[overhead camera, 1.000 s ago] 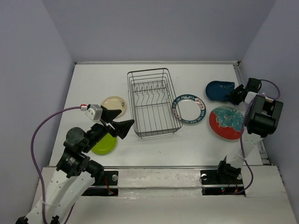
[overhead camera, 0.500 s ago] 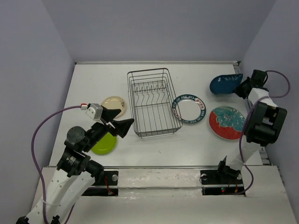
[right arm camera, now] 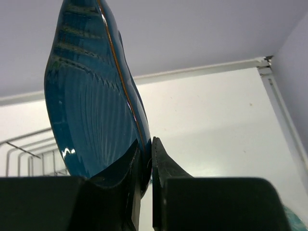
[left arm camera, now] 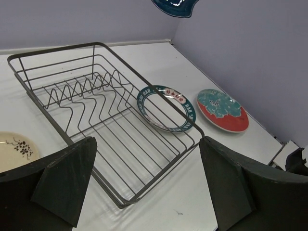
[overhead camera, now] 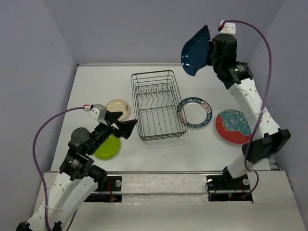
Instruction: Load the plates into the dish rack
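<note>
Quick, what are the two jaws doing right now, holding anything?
Left gripper: open, holding nothing.
Right gripper: shut on the dark blue plate, held up in the air.

**Top external view:** mounted high behind the near edge of the table (overhead camera: 96, 82), facing forward and down. It covers the whole surface from afar.

**Left wrist view:** set low over the table, facing obliquely across the dish rack (left arm camera: 110, 120) at close range.

**Right wrist view:** set hard against the dark blue plate (right arm camera: 91, 120), facing the far wall (right arm camera: 192, 29).

**Shared coverage:** all three views show this plate. The wires at the lower left of the right wrist view appear to be the rack.
</note>
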Available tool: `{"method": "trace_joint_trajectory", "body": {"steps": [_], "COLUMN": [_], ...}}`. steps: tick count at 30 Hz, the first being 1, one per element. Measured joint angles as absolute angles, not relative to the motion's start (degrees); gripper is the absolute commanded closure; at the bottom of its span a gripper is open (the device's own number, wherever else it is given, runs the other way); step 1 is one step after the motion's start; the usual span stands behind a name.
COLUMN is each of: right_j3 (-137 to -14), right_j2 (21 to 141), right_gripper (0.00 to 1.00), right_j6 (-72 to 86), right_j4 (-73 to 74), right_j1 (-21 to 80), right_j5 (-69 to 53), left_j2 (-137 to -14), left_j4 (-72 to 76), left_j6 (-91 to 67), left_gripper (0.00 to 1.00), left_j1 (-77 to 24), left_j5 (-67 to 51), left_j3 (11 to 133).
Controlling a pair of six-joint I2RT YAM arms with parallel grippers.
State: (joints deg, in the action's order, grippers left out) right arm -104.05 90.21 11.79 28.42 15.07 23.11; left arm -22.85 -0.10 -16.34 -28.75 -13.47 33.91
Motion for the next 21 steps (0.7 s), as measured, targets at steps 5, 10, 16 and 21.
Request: {"method": "trace_joint_trajectory", "body": {"steps": [5, 10, 16, 21], "right_j3": [-116.44, -125.75, -131.46, -131.41], "right_j2": [97.71, 108.99, 119.55, 121.14], "right_gripper": [0.93, 0.93, 0.93, 0.93], "right_j6": [7.42, 4.47, 2.09, 1.69], "right_j4": [40.34, 45.89, 48.90, 52.14], "right_j1": [25.61, 32.99, 37.95, 38.72], "right_j5": [36.14, 44.93, 47.44, 48.14], "left_j2": [-24.29, -24.62, -24.62, -24.64], "left_j4": [-1.50, -2.74, -2.92, -2.98], "left_j6": [-16.34, -16.36, -16.36, -16.34], "left_gripper": [0.01, 0.01, 0.01, 0.01], "left_j1": [-28.38, -27.62, -27.24, -27.20], "left_j5": [-10.66, -8.95, -8.19, -7.84], "left_j3": [34.06, 34.48, 34.65, 34.65]}}
